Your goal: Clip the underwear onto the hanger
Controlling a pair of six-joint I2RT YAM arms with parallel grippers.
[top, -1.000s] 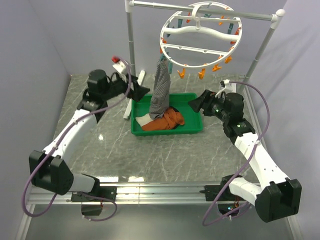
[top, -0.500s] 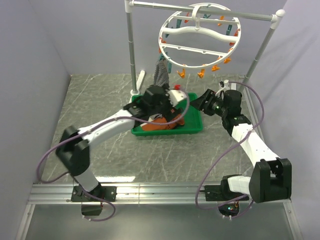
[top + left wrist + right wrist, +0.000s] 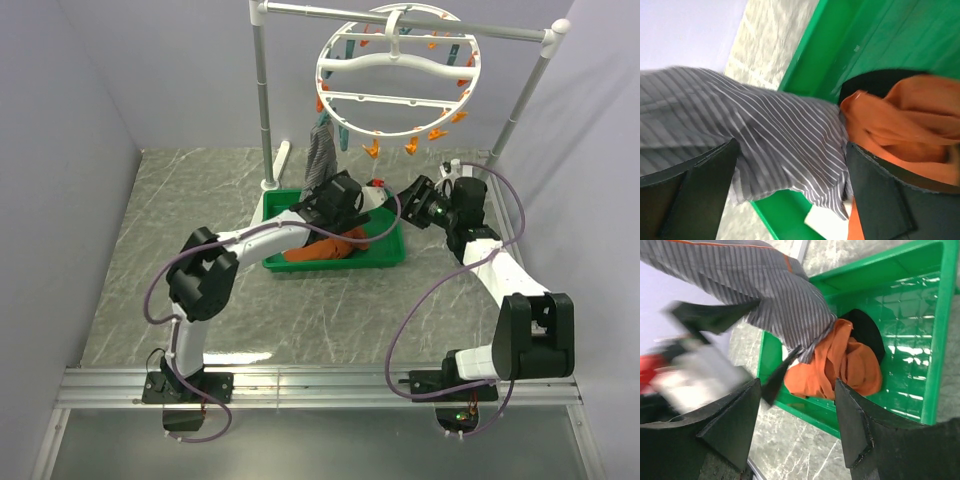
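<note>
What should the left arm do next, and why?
Probably close the left pincer: its open fingers straddle the underwear draped into the tray, and the cloth's top end hangs from the hanger.

Landmark: green tray (image 3: 385,263). Left of it and in front of it, bare table (image 3: 130,220), open. Its left rim is crossed by the left arm (image 3: 260,238), closing that side. Just behind its back-left corner stands the rack post (image 3: 264,110). Down into its back-left part hangs the underwear (image 3: 320,158) from the hanger (image 3: 398,70), whose ring overhangs its back edge. In its middle, heaped orange garment (image 3: 325,250). Floor at its right end bare. At its back-right corner, right gripper (image 3: 410,200), fingers apart.
</note>
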